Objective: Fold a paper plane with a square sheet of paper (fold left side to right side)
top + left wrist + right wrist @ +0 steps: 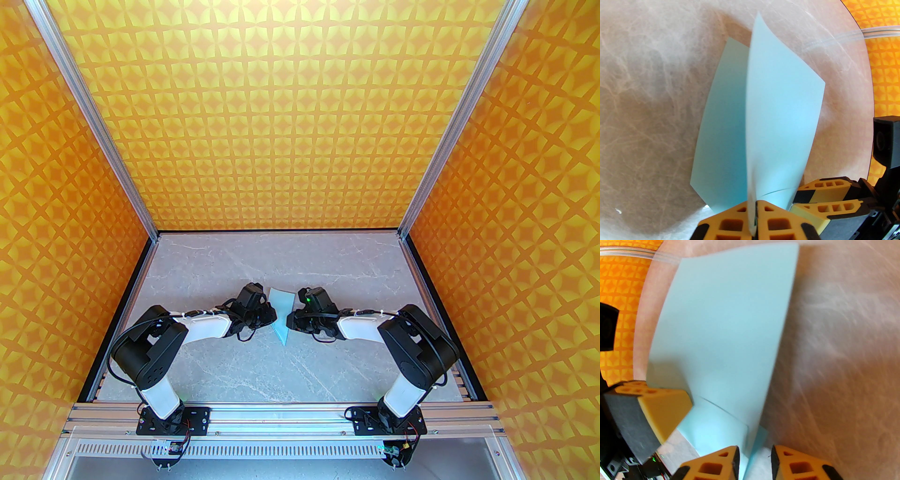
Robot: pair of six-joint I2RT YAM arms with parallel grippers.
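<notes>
The square sheet of paper [281, 309] is pale blue and folded into a narrow shape that points toward the near edge of the table. In the left wrist view one flap [782, 105] stands up from the layer lying flat. My left gripper [753, 215] is shut on the bottom of that raised flap; from above it sits at the paper's left side [271, 321]. My right gripper [290, 322] is at the paper's right side. In the right wrist view the right gripper [754, 462] is open, its fingers apart with the paper's [726, 322] lower edge running between them.
The grey marble table [211, 365] lies bare around the paper. Orange patterned walls [515, 234] close in the left, right and back. The two grippers are very close, with only the paper's width between them. An aluminium rail [281, 412] carries both arm bases at the near edge.
</notes>
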